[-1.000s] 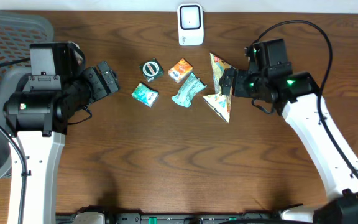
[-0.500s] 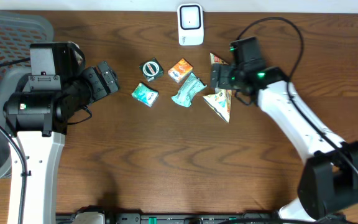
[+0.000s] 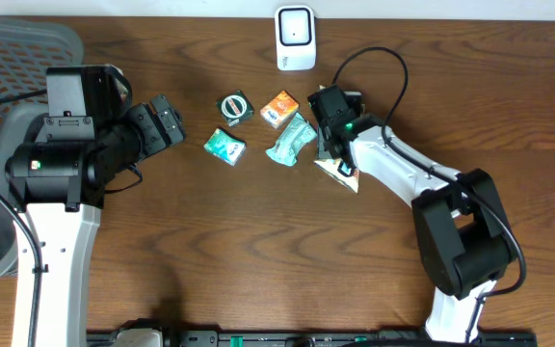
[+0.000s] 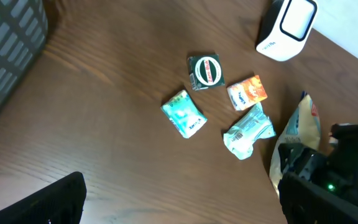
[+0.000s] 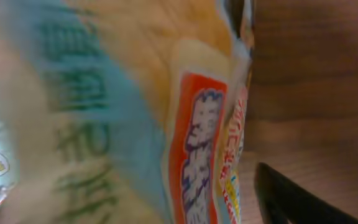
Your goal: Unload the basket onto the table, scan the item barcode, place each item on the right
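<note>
Table: dark brown, streaked wood grain.
Scanner: white shell, grey face.
Snack bag: I read pale yellow with a light blue swathe carrying blurred green lettering, plus an orange-red panel with blue-and-white characters.
Square packet: dark green, with a white ring and a red bar.
Small packet: orange and white.
Flat packet: teal, white print.
Crinkled wrapper: pale mint.
Basket: grey grid, as I see it.
Left arm, right arm: white links, black joints.
</note>
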You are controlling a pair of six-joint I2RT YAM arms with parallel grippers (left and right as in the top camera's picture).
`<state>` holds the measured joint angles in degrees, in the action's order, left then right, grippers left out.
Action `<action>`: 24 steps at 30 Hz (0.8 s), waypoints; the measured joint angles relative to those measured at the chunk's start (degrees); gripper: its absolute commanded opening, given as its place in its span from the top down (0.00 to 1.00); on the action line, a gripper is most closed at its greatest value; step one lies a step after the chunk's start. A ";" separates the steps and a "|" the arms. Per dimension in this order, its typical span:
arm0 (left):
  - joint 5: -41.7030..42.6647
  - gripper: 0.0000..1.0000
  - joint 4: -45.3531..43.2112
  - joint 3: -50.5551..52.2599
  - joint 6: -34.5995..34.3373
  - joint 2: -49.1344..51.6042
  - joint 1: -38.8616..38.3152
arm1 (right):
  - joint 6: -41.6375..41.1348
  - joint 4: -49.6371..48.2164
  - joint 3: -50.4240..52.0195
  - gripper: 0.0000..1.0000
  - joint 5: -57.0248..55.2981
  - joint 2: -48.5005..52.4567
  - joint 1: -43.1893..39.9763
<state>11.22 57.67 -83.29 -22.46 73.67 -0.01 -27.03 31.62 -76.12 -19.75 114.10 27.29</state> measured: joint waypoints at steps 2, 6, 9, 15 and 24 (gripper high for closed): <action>0.00 0.02 -0.02 0.00 0.00 0.00 0.00 | 0.02 0.26 0.00 0.83 0.15 0.00 0.02; 0.00 0.02 -0.02 0.00 0.00 0.00 0.00 | 0.33 0.68 -0.11 0.99 1.29 -1.09 0.00; 0.00 0.02 -0.02 0.00 0.00 0.00 0.00 | 0.96 0.74 -0.26 0.99 7.10 -3.56 -1.07; 0.00 0.03 -0.02 0.00 0.00 0.00 0.00 | 5.29 1.49 -1.05 0.99 28.92 -12.74 -10.93; 0.00 0.02 -0.04 0.00 0.00 0.00 0.00 | 17.97 6.08 -1.84 0.99 76.15 -9.40 -26.25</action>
<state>11.22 57.63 -83.29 -22.46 73.67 -0.01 -9.06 37.69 -77.95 56.40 104.71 1.04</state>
